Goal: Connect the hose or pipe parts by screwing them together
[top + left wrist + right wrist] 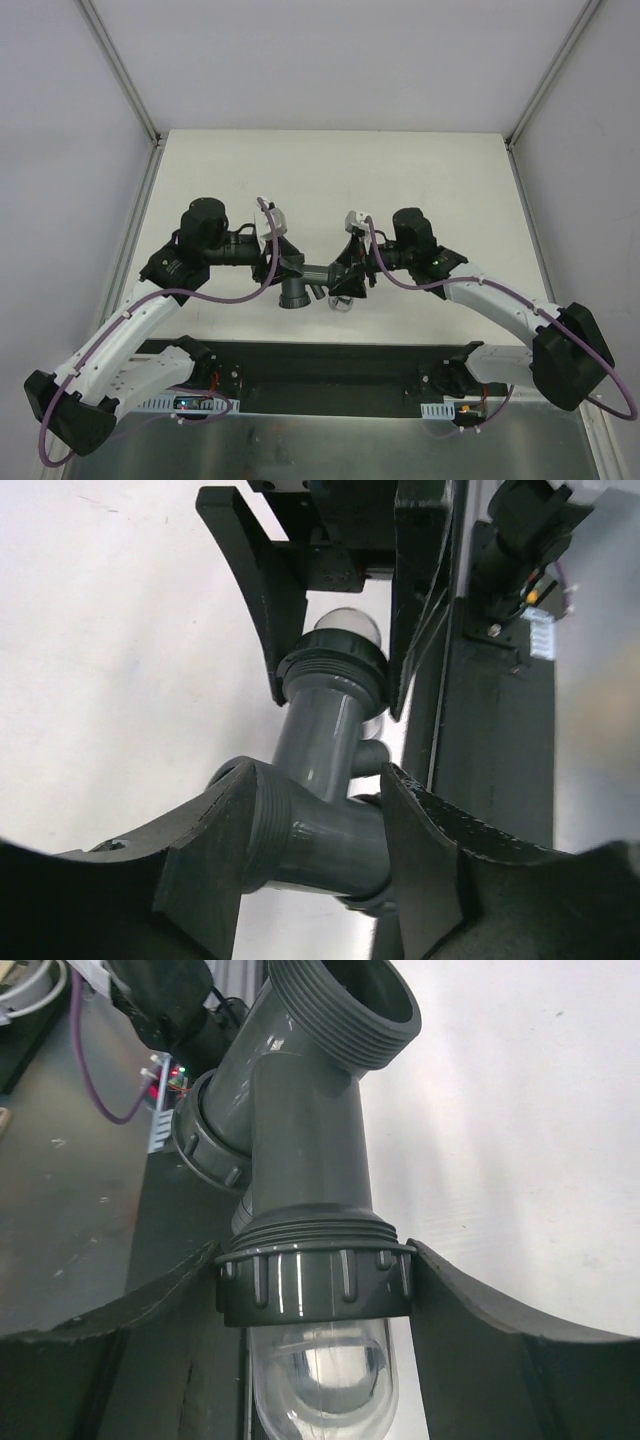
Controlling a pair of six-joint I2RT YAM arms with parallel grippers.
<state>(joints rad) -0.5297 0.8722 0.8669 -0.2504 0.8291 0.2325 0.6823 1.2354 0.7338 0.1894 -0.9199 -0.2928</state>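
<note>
Firmly, right fingers [500,1340] pinching nut [315,1285] of grey fitting [305,1130], left fingers [215,880] spread around it

Clear connector [320,1385] cut off at right wrist view's bottom edge, its far end unseen

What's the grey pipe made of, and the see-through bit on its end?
Grey branched pipe fitting: looks like hard plastic, smooth and slightly glossy, with soft light streaks and moulded threads. Ribbed collar: seemingly the same grey plastic. Clear connector: transparent, glossy, probably plastic too, though glass can't be ruled out.
</note>
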